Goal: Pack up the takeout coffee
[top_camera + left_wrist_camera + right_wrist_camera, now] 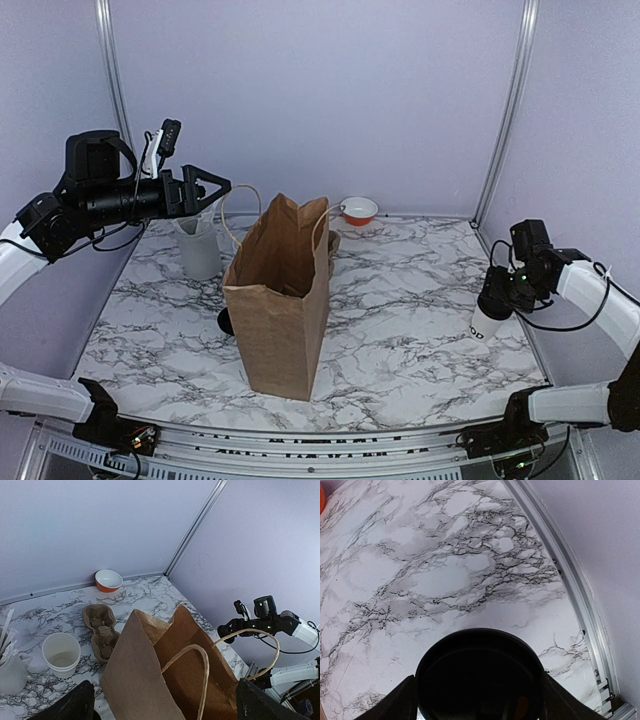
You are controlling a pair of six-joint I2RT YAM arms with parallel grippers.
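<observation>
Top external view showed a white marble-patterned table point(400, 330) veined in grey, closed in by pale lilac walls point(330, 90), with an aluminium post point(510, 110) at each back corner. The takeout coffee point(485, 325) was near the table's right edge, well apart from the upright brown paper bag point(280, 300) at the middle. The right gripper point(493, 300) clasped it at the black lid, one finger on either side. The left gripper point(222, 195) hung spread wide, high to the left of the bag, holding nothing. An orange bowl point(359, 211) sat by the back wall, and a pulp carrier point(101, 630) and an empty white cup point(61, 654) lay behind the bag.
</observation>
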